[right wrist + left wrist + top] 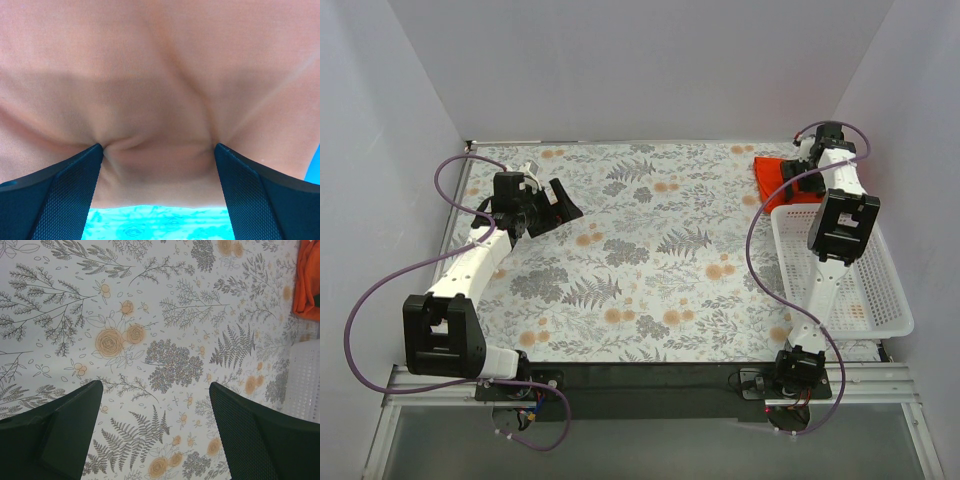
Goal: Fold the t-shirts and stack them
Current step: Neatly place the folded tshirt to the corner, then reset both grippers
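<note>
jaws of the right gripper (159, 147) stand wide, both fingertips (75, 175) pressed down into the orange-red t-shirt (160, 75), whose cloth puckers between them without being pinched. the t-shirt lies folded at the far right corner of the floral mat (650, 250), against the far end of the white basket (880, 290). the left gripper (155, 385) hangs over the left part of the mat, well apart from the shirt, its jaws wide with nothing between them.
</note>
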`<state>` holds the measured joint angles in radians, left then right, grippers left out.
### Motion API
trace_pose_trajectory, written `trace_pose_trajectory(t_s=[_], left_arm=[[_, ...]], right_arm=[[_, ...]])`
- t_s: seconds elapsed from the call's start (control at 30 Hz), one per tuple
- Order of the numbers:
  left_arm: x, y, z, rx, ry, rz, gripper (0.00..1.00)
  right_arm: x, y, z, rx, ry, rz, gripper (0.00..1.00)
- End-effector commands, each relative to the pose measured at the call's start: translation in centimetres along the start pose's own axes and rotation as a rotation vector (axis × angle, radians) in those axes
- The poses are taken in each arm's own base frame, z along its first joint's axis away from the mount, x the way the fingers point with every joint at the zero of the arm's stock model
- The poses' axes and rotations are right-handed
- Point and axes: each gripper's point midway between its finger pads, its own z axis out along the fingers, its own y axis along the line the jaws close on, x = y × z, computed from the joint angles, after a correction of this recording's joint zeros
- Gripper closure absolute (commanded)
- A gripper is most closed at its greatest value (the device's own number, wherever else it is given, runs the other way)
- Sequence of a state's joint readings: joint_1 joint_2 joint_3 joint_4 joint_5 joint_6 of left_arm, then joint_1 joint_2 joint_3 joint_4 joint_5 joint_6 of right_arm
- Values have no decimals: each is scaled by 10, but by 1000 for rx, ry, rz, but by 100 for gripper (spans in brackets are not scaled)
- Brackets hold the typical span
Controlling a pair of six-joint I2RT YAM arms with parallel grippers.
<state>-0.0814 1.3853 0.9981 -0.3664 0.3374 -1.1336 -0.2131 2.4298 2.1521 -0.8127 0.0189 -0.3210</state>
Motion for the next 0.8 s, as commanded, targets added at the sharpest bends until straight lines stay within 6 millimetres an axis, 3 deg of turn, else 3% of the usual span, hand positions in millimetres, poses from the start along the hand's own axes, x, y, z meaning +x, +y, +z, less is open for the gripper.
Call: trace_pose_trajectory(t_s=[0.0, 0.17, 0.37, 0.53, 0.77], left_arm=[[-12, -7, -6, 15, -26, 14, 12], [-11, -7, -5, 19, -19, 12, 12], [-11, -9, -5, 25, -22, 17, 12], [-11, -10, -10, 27, -35, 20, 12], [-19, -16, -21, 39, -74, 42, 12]], right_arm=[[4, -15, 5, 45, 26, -31, 2], [-4, -15, -2, 38, -3, -36, 2], [-40, 0, -35, 21, -114, -127, 2], [-73, 37, -77, -65, -240, -224, 2], [-97, 79, -131, -132, -360, -312, 2]])
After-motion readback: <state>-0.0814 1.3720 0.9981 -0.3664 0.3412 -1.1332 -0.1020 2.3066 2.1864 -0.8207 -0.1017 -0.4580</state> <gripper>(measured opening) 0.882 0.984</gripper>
